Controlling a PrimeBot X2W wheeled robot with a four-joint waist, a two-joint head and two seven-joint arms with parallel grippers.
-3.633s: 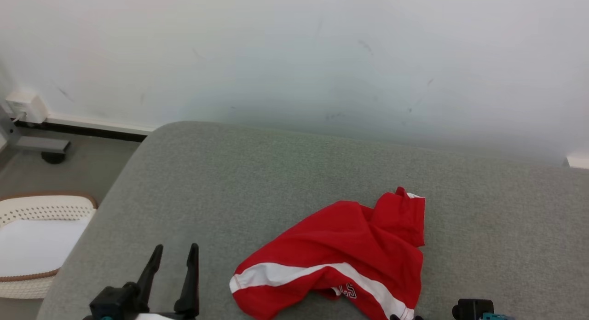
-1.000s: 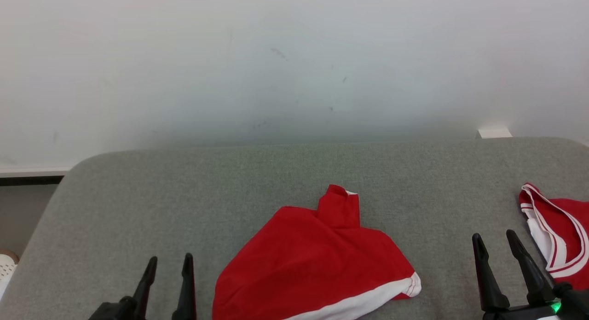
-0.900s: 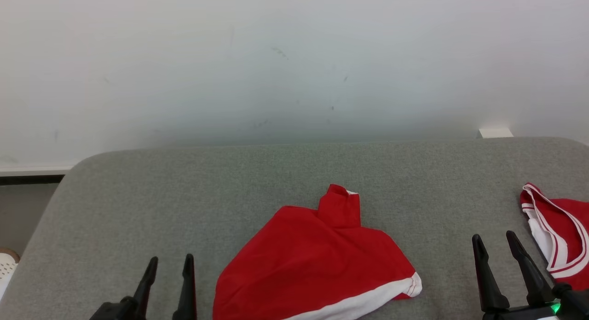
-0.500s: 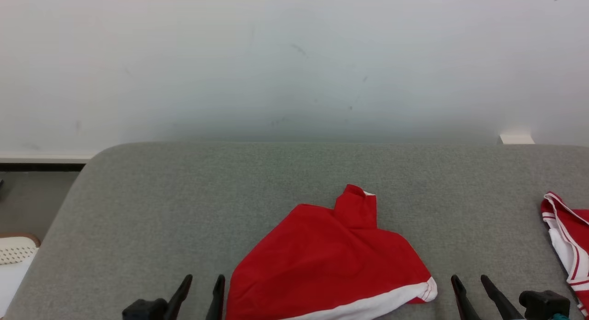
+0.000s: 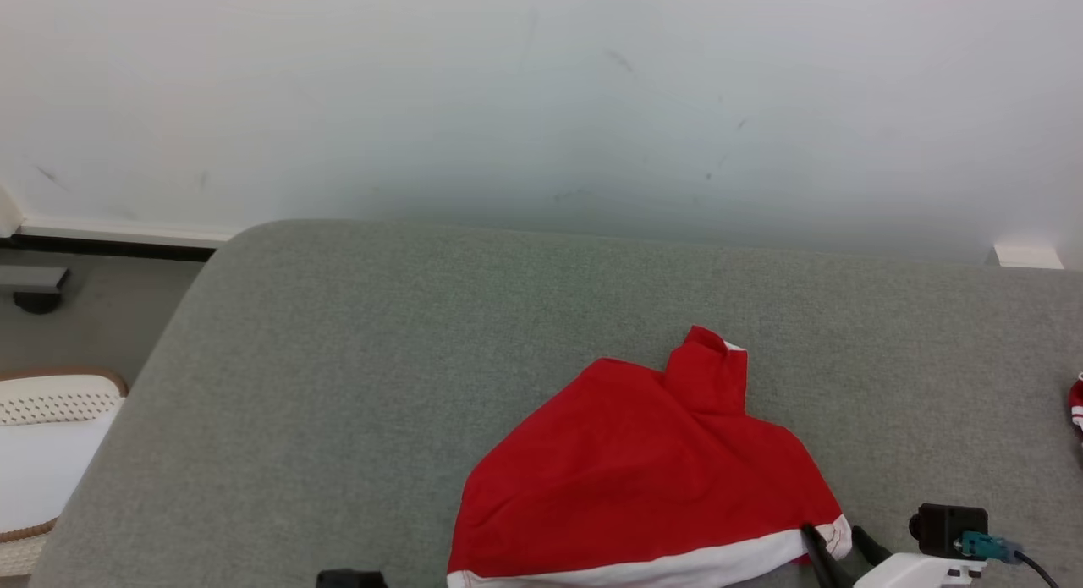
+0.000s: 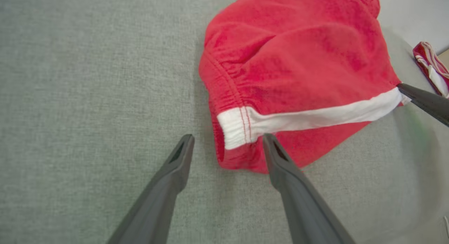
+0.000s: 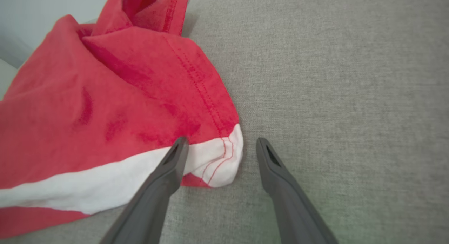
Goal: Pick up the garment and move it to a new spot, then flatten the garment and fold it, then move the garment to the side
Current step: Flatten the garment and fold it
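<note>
Red shorts (image 5: 651, 461), near edge of grey cushion (image 5: 338, 359); left gripper (image 6: 228, 138) and right gripper (image 7: 221, 142), fingers apart, straddle opposite white-striped corners; risk: pinching one layer only, cloth bunching.

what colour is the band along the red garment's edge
White, with red stitch lines near its end; the band shows best in the right wrist view.

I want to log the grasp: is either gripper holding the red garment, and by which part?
Nothing is held. The left gripper and right gripper stand open, each around one end of the white band of the red garment.
</note>
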